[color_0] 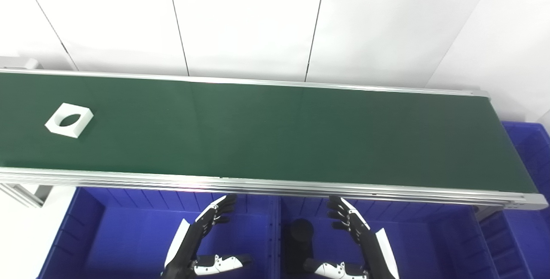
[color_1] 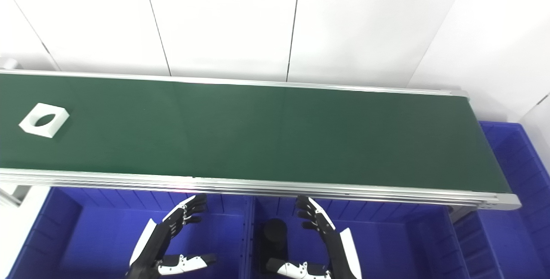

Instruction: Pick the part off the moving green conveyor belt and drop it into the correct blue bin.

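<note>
Part: a white square block (color_0: pixel 68 119) with a round hole through its middle was seen lying flat on the far left of the belt, well apart from both hands.
Handling: it was judged light, stiff and not fragile, probably moulded or printed plastic; the smooth faces may be a little slippery.
Where to hold: opposite outer side walls were judged the best place for a pinch, or the thumb put through the hole against one wall; its low height leaves little edge above the belt.
Belt: a dark green conveyor belt (color_0: pixel 275 133) with a matte, slightly grippy surface was framed by silver metal rails.
Bins: the left blue bin (color_0: pixel 129 236) and the right blue bin (color_0: pixel 425 240), of ribbed hard plastic, were set side by side below the near rail; a dark cylinder (color_0: pixel 302 229) was seen in the right one.
Left robot hand (color_0: pixel 202 244): it was held open and empty above the left bin, fingers spread.
Right robot hand (color_0: pixel 354 244): it was likewise open and empty above the right bin.
Backdrop: plain white wall panels (color_0: pixel 245 21) were seen behind.
</note>
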